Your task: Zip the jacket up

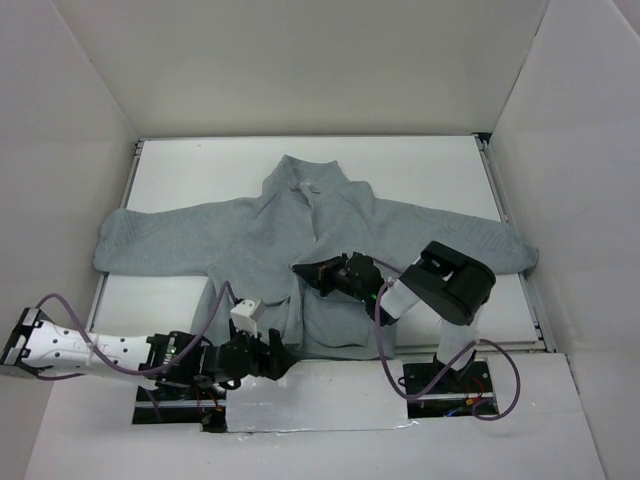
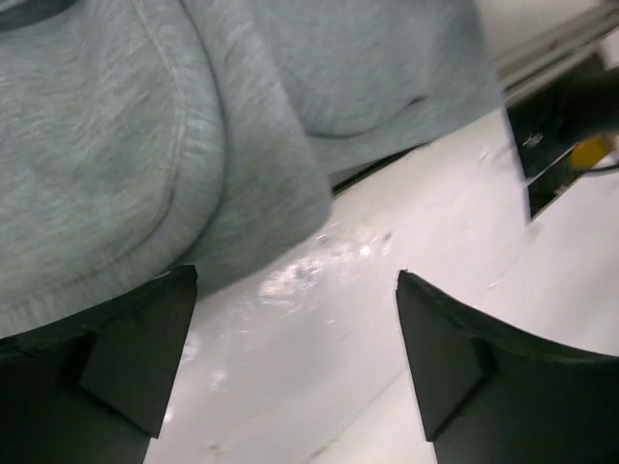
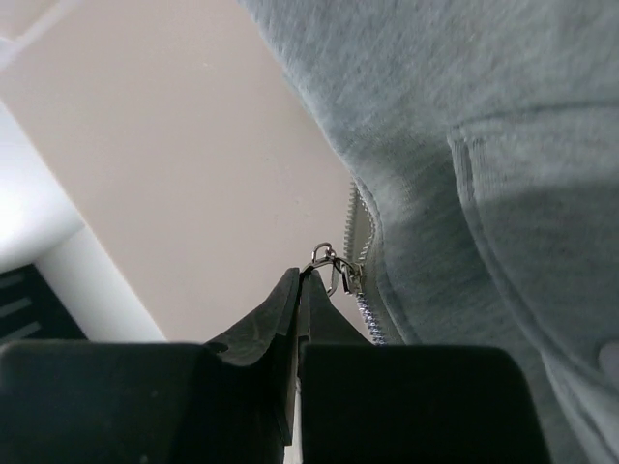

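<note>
The light-grey fleece jacket [image 1: 335, 215] lies flat on the white table, collar at the far side, sleeves spread left and right. My right gripper [image 1: 300, 269] is over the jacket's front centre; in the right wrist view it [image 3: 303, 275] is shut on the metal zipper pull [image 3: 330, 263], with the pale zipper teeth [image 3: 359, 217] and grey fleece [image 3: 464, 145] right beside it. My left gripper [image 1: 283, 361] is open and empty just off the jacket's bottom hem. In the left wrist view it [image 2: 295, 324] hovers over bare glossy table, the hem [image 2: 242, 174] just ahead.
White walls enclose the table on three sides. Metal rails run along the table's left edge [image 1: 128, 190] and right edge [image 1: 505, 215]. The right arm's black base plate [image 1: 447, 385] with cables sits at the near edge; it also shows in the left wrist view [image 2: 571, 106].
</note>
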Controlling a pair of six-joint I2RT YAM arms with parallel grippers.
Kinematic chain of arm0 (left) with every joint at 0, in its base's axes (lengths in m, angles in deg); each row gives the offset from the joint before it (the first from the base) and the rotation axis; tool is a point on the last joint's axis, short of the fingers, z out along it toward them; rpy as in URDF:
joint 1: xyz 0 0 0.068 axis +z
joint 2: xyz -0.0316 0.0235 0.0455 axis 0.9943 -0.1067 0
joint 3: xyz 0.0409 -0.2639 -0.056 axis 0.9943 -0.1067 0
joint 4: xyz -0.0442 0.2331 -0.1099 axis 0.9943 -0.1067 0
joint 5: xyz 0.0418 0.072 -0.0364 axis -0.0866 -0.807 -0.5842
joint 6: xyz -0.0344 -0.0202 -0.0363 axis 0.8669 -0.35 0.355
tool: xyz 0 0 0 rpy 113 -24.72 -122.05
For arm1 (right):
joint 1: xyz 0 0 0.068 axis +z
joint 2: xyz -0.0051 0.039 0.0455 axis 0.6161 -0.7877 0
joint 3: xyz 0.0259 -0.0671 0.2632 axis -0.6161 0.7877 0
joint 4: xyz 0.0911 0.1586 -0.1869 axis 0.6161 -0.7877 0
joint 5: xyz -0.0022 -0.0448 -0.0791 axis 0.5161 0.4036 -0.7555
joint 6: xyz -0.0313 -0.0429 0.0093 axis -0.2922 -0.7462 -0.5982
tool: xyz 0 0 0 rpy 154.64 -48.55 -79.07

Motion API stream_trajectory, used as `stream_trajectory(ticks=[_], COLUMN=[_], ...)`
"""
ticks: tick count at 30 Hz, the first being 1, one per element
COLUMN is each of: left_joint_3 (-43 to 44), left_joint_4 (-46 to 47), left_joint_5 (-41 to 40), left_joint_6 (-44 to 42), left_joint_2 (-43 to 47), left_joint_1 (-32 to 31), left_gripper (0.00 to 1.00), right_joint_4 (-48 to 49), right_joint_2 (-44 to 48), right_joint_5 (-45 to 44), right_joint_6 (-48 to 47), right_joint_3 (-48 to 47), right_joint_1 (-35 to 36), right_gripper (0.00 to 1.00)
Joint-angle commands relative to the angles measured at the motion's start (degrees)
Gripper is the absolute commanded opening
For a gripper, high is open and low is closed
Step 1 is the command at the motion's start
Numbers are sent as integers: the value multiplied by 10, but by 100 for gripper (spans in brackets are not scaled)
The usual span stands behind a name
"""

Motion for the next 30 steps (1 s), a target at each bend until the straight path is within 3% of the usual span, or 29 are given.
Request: stream_trajectory(ticks=[1,4,5,6,7,9,10,11,12,14,16,17,18,19,20,23,26,30], left_joint_3=[70,99,110,114,116,113,111,105,98,68,35,27,18,9,5,18,47,81], left_joint_4=[-70,-141,-165,-183,-209,-198,-182,-163,-138,-14,100,129,155,190,203,174,113,122], left_joint_5=[-43,-121,-143,-182,-202,-241,-247,-250,-240,-178,-110,-72,4,37,61,51,-4,33], left_joint_6=[-8,47,69,85,113,106,90,73,20,-92,-138,-166,-174,-179,-179,-128,-78,-79], left_joint_2=[-3,7,10,14,20,29,30,31,34,36,30,16,5,-21,-36,-107,-173,-269], left_joint_1=[-5,-4,-4,-4,-3,4,10,29,39,86,152,180,227,246,260,273,317,420], left_gripper=[99,99,99,99,99,99,99,99,99,99,99,99,99,98,97,90,80,85], right_joint_4=[216,226,223,223,212,199,200,197,177,122,-52,-155,-395,-513,-689,-847,-886,-947], right_joint_2=[-39,-42,-32,-26,-20,0,8,28,40,81,130,152,174,172,161,98,57,-11], right_joint_5=[-43,-39,-36,-35,-27,-12,-8,-5,1,65,144,140,122,24,-23,-120,-143,-175], right_joint_6=[107,91,84,73,59,37,24,11,-27,-124,-229,-372,-455,-583,-628,-692,-717,-754], right_joint_3=[-16,-26,-28,-28,-28,-25,-22,-17,-16,-38,-101,-136,-180,-283,-328,-415,-431,-525], right_joint_1=[-3,-3,-3,-2,-3,-3,-3,-6,-10,-40,-67,-72,-74,-65,-58,-74,-98,-113], right_gripper=[0,0,7,32,46,67,83,86,100,100,100,100,100,100,100,100,100,99])
